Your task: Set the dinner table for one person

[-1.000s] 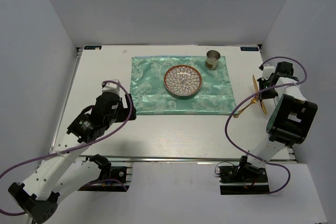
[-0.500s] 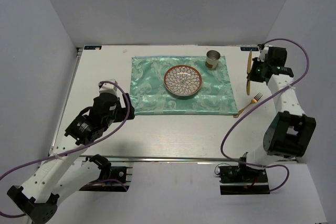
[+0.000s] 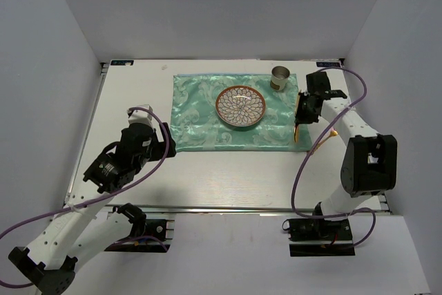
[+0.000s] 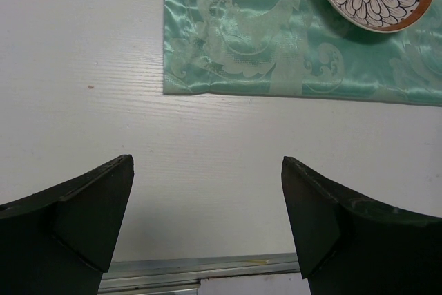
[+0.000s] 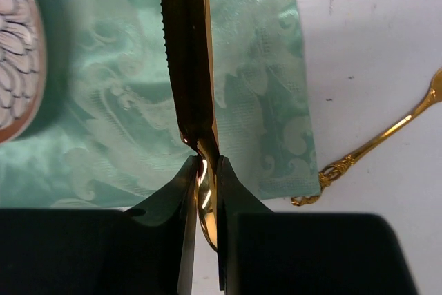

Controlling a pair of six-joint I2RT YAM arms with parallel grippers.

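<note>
While the knife (image 5: pixel 188 67) is pinched in the right jaws, left jaws held wide, it should probably be laid beside the plate (image 3: pixel 240 107).

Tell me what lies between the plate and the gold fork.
The gold knife, gripped by the right end effector, over the green mat near its right edge; the right wrist view shows it best.

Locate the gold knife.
The knife sits in the right gripper over the right edge of the green mat, top view right side, between plate and fork.
</note>
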